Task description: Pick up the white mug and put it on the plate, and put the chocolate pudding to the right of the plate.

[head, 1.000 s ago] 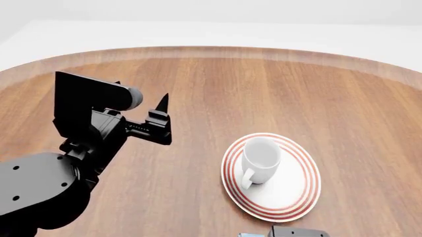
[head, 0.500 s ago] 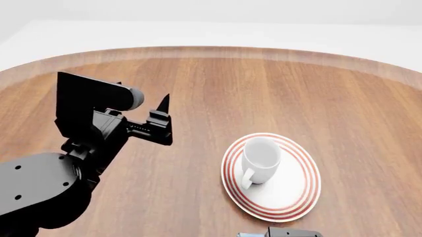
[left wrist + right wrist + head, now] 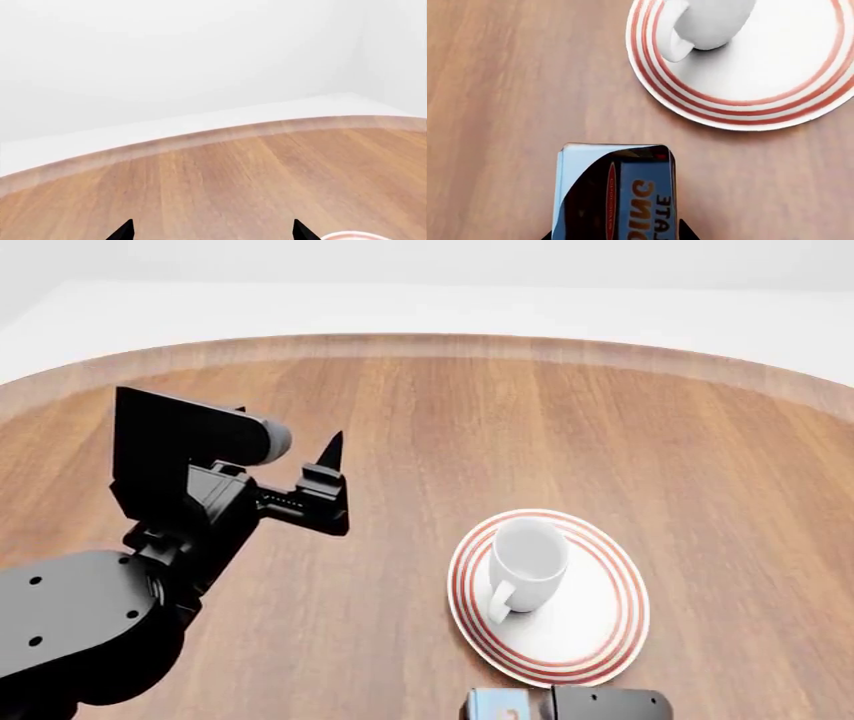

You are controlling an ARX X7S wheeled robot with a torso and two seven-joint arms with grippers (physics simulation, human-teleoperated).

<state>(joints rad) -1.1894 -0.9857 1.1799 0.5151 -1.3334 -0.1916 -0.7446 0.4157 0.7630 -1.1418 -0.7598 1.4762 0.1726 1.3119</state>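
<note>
White mug [image 3: 529,562] upright on the plate [image 3: 587,640], chocolate pudding [image 3: 617,192] clamped in the right end effector [image 3: 616,235] just short of the plate's near rim above the desk [image 3: 441,420], left end effector [image 3: 212,231] spread, holding nothing, well left of the plate.

One mug [image 3: 529,562], one plate [image 3: 595,638], one pudding box [image 3: 616,195]
</note>
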